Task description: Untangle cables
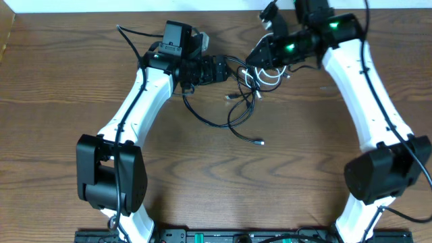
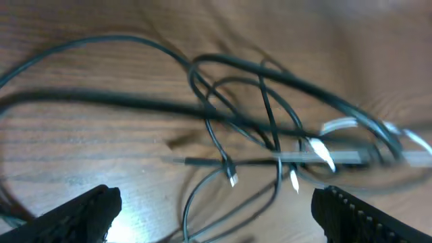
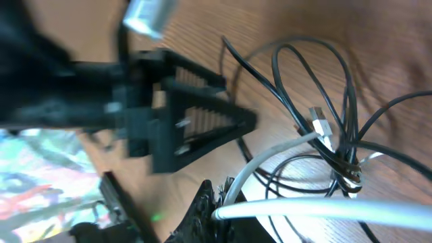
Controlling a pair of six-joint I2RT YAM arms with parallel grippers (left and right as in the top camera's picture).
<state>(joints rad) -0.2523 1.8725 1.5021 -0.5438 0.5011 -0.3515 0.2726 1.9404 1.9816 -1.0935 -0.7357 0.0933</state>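
Near twelve o'clock on brown wooden table (image 1: 67, 135): thin black and white cables (image 1: 243, 101) lay knotted.
Left claw (image 1: 219, 69): gaped wide, empty.
Right claw (image 1: 255, 57): clamped the white cable (image 3: 324, 208).
Black loop (image 2: 236, 62): likely best drawn slowly toward nine o'clock.

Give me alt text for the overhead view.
Two white robot arms reach to a tangle of thin black cables and one white cable on a wooden table. The left gripper hangs open beside the tangle; the right gripper is shut on the white cable.
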